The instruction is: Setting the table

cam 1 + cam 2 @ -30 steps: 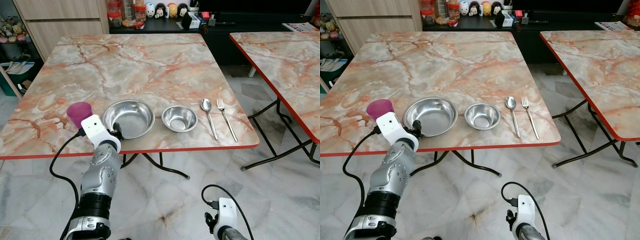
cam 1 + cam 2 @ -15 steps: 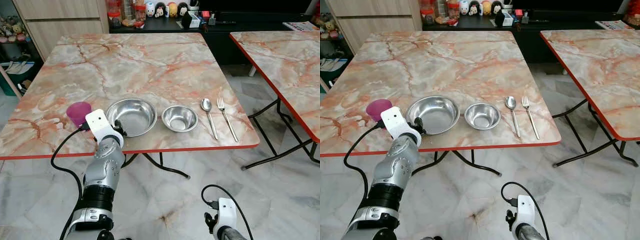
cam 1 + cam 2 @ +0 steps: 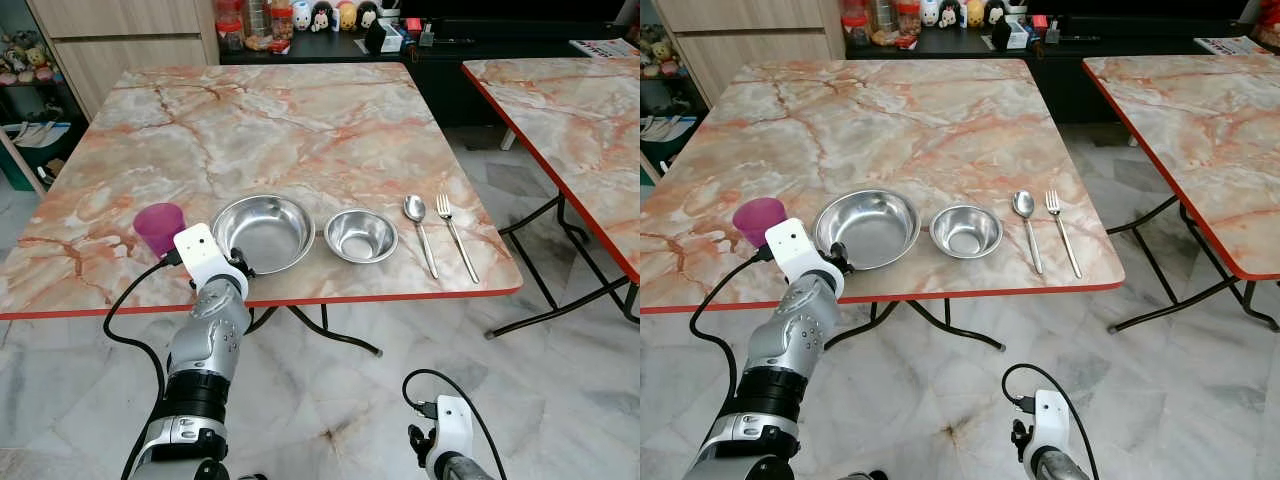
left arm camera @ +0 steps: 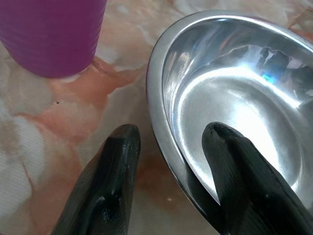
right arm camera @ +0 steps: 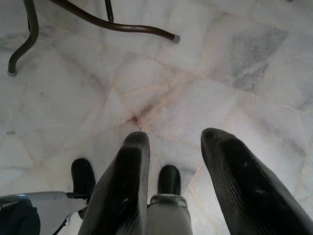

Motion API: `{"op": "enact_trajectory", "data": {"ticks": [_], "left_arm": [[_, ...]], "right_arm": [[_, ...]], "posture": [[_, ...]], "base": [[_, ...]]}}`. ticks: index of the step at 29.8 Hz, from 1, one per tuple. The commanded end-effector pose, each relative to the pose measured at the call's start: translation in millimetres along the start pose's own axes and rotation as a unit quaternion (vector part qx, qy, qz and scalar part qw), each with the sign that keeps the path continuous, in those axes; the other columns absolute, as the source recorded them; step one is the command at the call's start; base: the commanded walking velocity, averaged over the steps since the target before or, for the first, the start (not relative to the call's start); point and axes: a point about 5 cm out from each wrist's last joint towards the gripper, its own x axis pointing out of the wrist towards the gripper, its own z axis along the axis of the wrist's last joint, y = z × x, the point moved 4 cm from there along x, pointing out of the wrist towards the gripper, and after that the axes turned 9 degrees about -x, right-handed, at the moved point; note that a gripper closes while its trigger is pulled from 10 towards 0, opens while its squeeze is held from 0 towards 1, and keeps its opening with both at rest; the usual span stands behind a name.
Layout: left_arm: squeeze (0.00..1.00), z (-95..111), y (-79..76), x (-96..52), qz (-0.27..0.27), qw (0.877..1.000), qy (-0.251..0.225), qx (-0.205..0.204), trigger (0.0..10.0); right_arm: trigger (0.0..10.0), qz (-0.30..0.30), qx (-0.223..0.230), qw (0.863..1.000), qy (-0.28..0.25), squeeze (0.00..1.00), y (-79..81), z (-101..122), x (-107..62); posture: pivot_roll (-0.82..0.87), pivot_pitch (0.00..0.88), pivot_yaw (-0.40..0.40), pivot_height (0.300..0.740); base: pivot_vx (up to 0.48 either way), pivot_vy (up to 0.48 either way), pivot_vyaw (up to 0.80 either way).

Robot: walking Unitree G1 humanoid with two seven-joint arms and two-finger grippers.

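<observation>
The big bowl (image 3: 262, 232) sits on the bench (image 3: 300, 130) beside the cup (image 3: 159, 228). The left gripper (image 4: 168, 161) has its jaws open over the rim. It looks light, hard and slippery. Pinch the rim.

Legible text, labels, numbers: none.
No lettering can be read on the large steel bowl (image 3: 262, 232), the small steel bowl (image 3: 361, 236), the spoon (image 3: 419, 232), the fork (image 3: 456, 236) or the purple cup (image 3: 160, 228); the printed sheet (image 3: 603, 46) behind the second table at 1 o'clock and the jars and boxes (image 3: 300, 20) on the dark counter at 12 o'clock are too small and blurred to make out.
</observation>
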Motion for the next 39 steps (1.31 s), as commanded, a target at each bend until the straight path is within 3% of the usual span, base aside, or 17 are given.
{"op": "enact_trajectory", "data": {"ticks": [1,11,26,33,39], "left_arm": [[0.00,-6.0,2.7,1.0,0.013,1.000,0.016,0.009,0.0],[0.00,-0.8,1.9,1.2,0.013,1.000,0.011,0.005,0.0],[0.00,8.7,15.0,1.4,0.030,0.999,-0.004,-0.011,0.0],[0.00,16.8,11.2,-2.5,-0.002,0.999,-0.030,-0.034,0.0],[0.00,37.4,1.1,-8.6,-0.043,0.994,-0.087,-0.056,0.0]], "right_arm": [[10.0,-0.002,0.008,1.000,0.002,0.00,-1.0,-2.4,-0.5],[10.0,-0.001,0.010,1.000,0.002,0.00,-0.6,-2.3,-0.4],[10.0,0.001,0.002,1.000,0.003,0.00,-0.7,0.0,0.1],[10.0,0.003,-0.002,1.000,0.002,0.00,-1.0,1.4,0.4],[10.0,0.002,-0.005,1.000,0.003,0.00,-3.5,1.0,0.1]], "posture": [[0.10,0.108,-0.009,0.740],[0.11,0.109,-0.009,0.740],[0.12,0.110,-0.024,0.740],[0.12,0.113,-0.034,0.740],[0.12,0.115,-0.045,0.740]], "base": [[0.000,0.000,0.00],[0.000,0.000,0.00],[0.000,0.000,0.00],[0.000,0.000,0.00],[0.000,0.000,0.00]]}}
